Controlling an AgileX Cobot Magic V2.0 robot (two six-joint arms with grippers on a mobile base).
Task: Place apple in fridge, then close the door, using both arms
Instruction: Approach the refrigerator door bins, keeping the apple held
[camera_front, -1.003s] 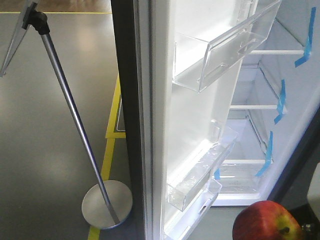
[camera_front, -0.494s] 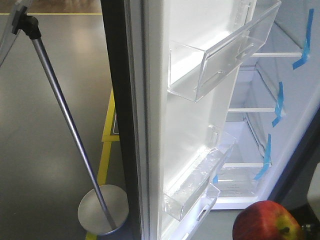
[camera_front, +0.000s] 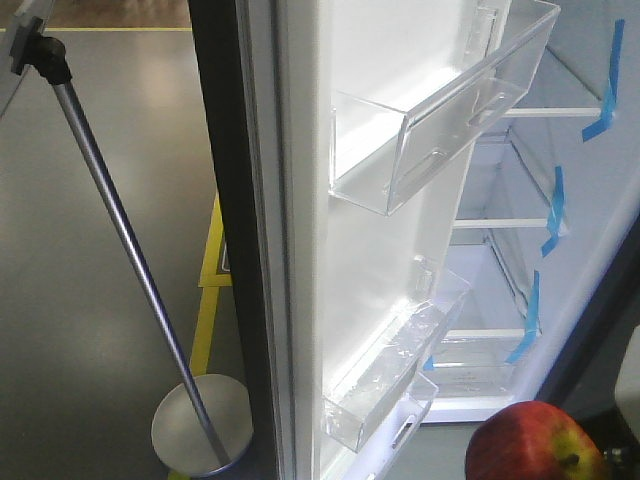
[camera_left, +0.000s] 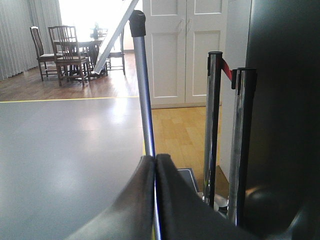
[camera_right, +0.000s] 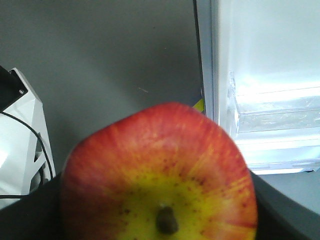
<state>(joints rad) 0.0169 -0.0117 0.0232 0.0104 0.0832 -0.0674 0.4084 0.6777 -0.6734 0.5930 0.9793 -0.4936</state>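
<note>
Left of the door, the silver pole stand (camera_front: 115, 250) is slanting down to its round base, with yellow floor tape (camera_front: 208, 290) running behind and under that base. The door (camera_front: 370, 270) is standing open, its dark edge facing the front camera and its white lining to the right of that edge. The upper bin (camera_front: 440, 110) and the lower bin (camera_front: 390, 370) are jutting from the lining, and through their clear walls the white lining and part of the fridge's inside are showing. Right of the door, the fridge (camera_front: 600, 290) is showing glass shelves (camera_front: 505, 222) marked with blue tape strips (camera_front: 553, 210). The apple (camera_front: 535, 445) is hanging outside the fridge, below and right of the door's lower bin, in no compartment. Only the left wrist view is showing the left gripper (camera_left: 155, 160), its two dark fingers pressed together on nothing, plus chairs (camera_left: 65, 50), a white cupboard (camera_left: 185, 50) and chrome stanchions (camera_left: 212, 125) beyond the pole. The right wrist view is showing the right gripper (camera_right: 159, 210) clamping the apple between dark fingers (camera_right: 285, 215), yellow stem dimple facing the lens, and a white bracket (camera_right: 20, 140) far left of the door. Since a second ago the door and the pole stand's base have been sliding leftward in the front view, while the apple is keeping its corner.
</note>
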